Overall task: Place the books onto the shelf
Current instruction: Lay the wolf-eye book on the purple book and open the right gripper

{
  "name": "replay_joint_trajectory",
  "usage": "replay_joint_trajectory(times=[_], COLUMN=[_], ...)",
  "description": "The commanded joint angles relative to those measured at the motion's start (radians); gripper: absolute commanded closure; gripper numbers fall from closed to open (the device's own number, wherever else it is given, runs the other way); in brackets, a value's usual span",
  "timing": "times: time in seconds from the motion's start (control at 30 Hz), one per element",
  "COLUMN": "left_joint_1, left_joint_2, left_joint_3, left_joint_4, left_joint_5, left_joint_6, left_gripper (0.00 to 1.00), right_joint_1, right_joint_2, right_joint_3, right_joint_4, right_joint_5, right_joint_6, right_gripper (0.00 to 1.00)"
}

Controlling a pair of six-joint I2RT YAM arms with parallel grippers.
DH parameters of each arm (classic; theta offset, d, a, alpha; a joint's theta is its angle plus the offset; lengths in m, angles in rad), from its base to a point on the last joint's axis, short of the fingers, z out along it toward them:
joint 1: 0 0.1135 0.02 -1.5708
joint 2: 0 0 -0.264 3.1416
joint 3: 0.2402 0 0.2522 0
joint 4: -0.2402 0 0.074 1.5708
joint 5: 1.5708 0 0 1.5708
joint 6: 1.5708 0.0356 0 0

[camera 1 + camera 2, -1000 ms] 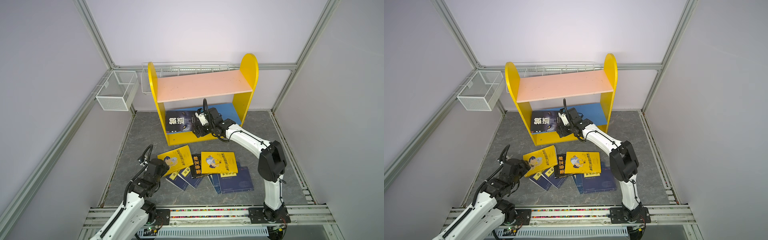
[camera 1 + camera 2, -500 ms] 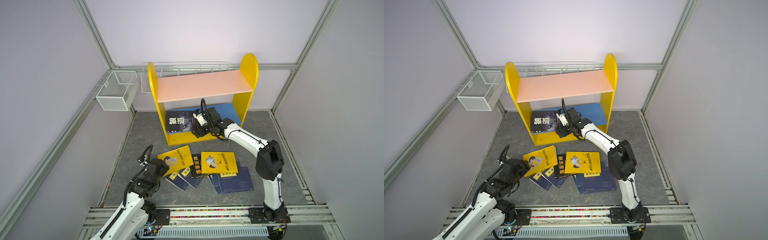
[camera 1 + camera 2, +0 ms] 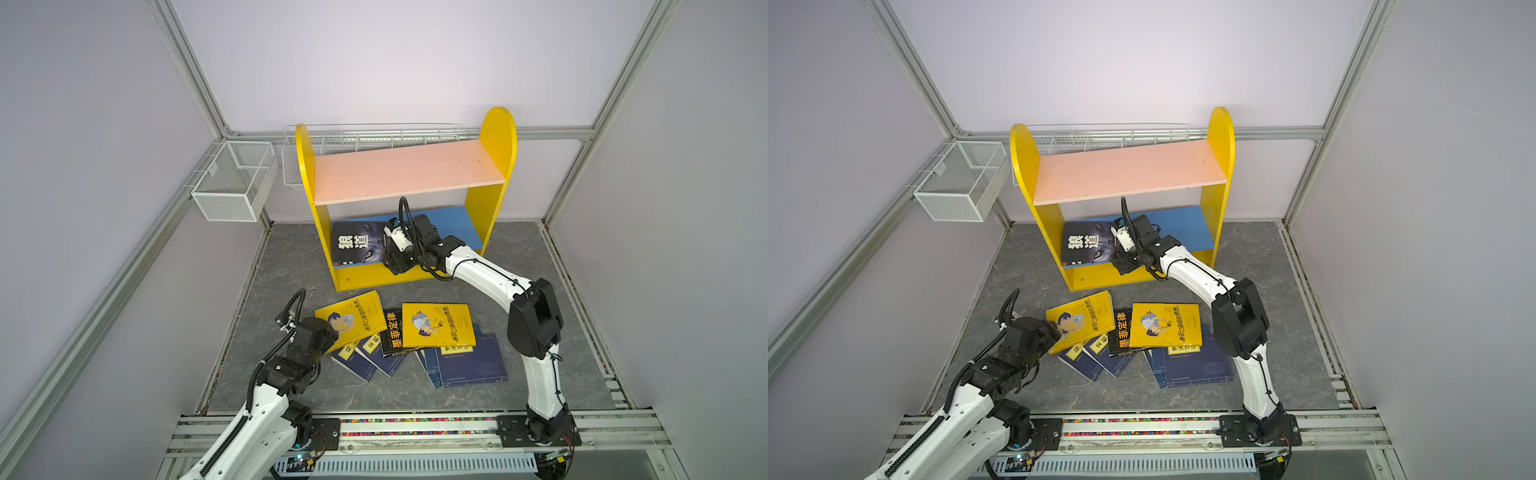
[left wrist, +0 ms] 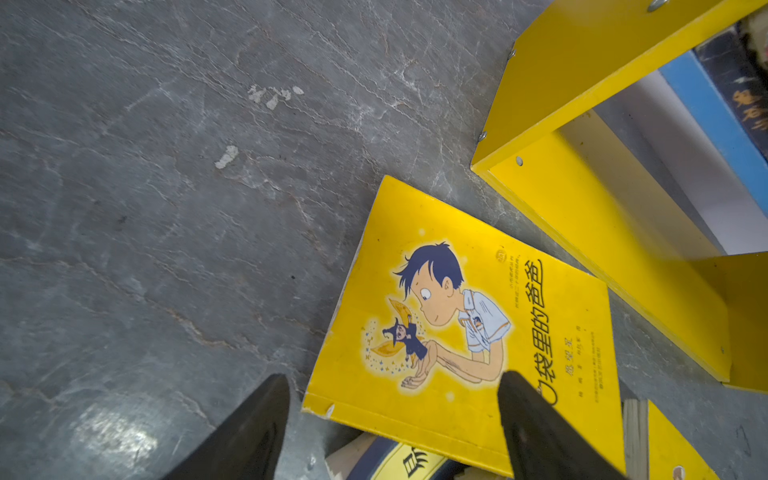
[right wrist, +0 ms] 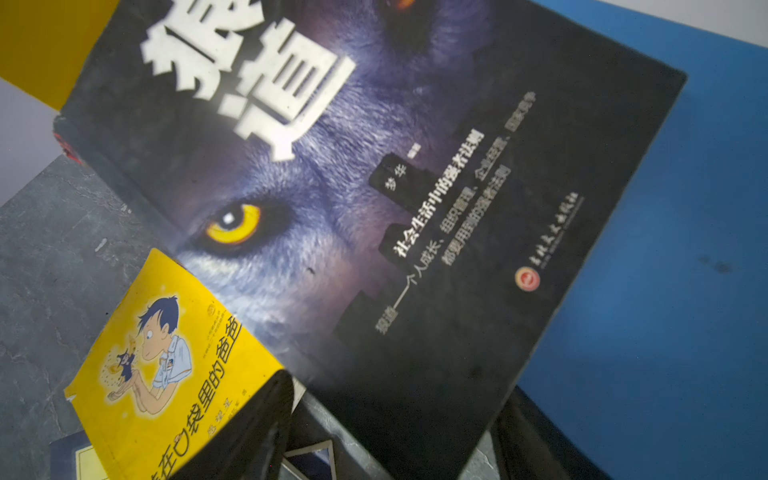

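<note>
The grey marbled desk (image 3: 291,257) is carrying everything. At its back the shelf (image 3: 496,137) is standing upright, its yellow round-topped sides holding a pink upper board (image 3: 407,170) and a blue lower board (image 3: 457,220). A dark wolf-cover book (image 3: 355,245), with white characters and a yellow eye, is lying on the left part of the blue lower board and overhanging its front edge.

The other books are lying overlapped on the desk before the shelf. Navy books (image 3: 471,361) with yellow labels are sitting lowest, and a black book (image 3: 392,332) with orange characters is lying between two yellow cartoon covers, the left yellow book (image 3: 351,318) and the right yellow book (image 3: 438,326).

The right tool (image 5: 397,386) is standing spread around the wolf-cover book's near corner; whether it is touching, I cannot tell. The left tool (image 4: 392,376) is standing spread astride the left yellow book's edge.
</note>
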Motion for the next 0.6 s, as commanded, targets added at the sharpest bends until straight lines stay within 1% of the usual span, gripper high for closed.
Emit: replay_joint_trajectory(times=[0.0, 0.27, 0.4, 0.57], left_joint_1=[0.007, 0.007, 0.006, 0.007], left_joint_2=[0.004, 0.009, 0.012, 0.017], left_joint_3=[0.029, 0.032, 0.030, 0.031], left_joint_4=[-0.005, -0.005, -0.003, -0.001], left_joint_5=[-0.011, -0.013, -0.013, -0.012], left_joint_6=[-0.002, -0.001, -0.004, -0.003], left_gripper=[0.21, 0.21, 0.21, 0.21], right_joint_1=[0.001, 0.001, 0.000, 0.001], right_joint_2=[0.039, 0.064, 0.069, 0.081], right_joint_3=[0.038, 0.070, 0.070, 0.069], right_joint_4=[-0.024, -0.029, -0.021, 0.003], right_joint_5=[-0.024, -0.038, -0.038, -0.056], right_joint_6=[-0.025, -0.019, -0.001, 0.038], right_gripper=[0.25, 0.28, 0.31, 0.31])
